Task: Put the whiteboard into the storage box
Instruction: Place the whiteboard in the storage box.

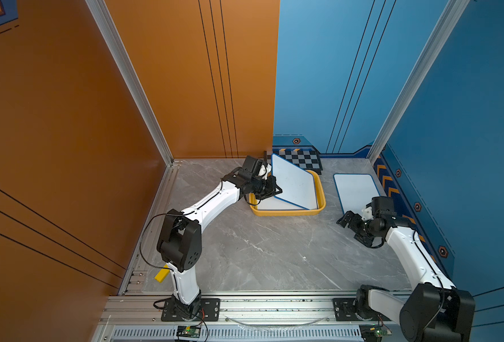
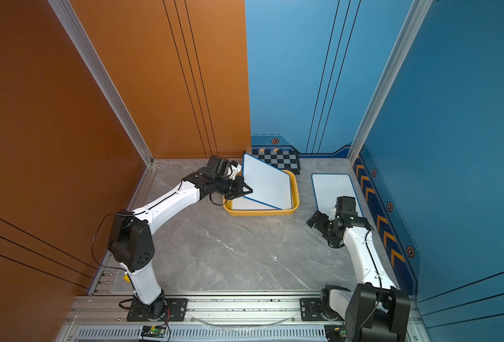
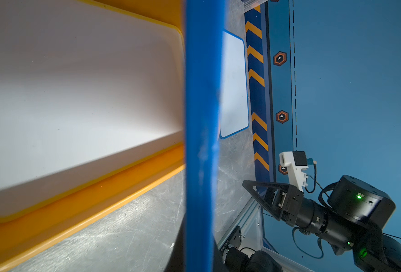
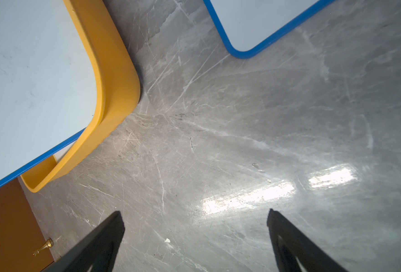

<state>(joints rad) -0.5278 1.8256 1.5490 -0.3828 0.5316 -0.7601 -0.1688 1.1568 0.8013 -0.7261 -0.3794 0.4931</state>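
The whiteboard [image 1: 295, 183] is seen tilted steeply over the storage box [image 1: 289, 212]. Its right-hand edge is dropped inside the yellow walls and its left-hand edge is lifted clear of the rim. That raised, blue-trimmed edge is clamped by the left gripper [image 1: 277, 192], whose jaws are closed on it. A white surface is seen lying flat on the box floor beneath the tilted board, but whether that is another board cannot be told. The box is set on the grey marble worktop [image 1: 259, 251], with a black-and-grey checkerboard [image 1: 301, 158] just behind it by the back wall. A second whiteboard [image 1: 356, 192] is laid flat on the worktop to the right of the box, apart from it. The right gripper [image 4: 194, 214] is held low over bare worktop near that board, with its jaws spread wide and nothing between them.
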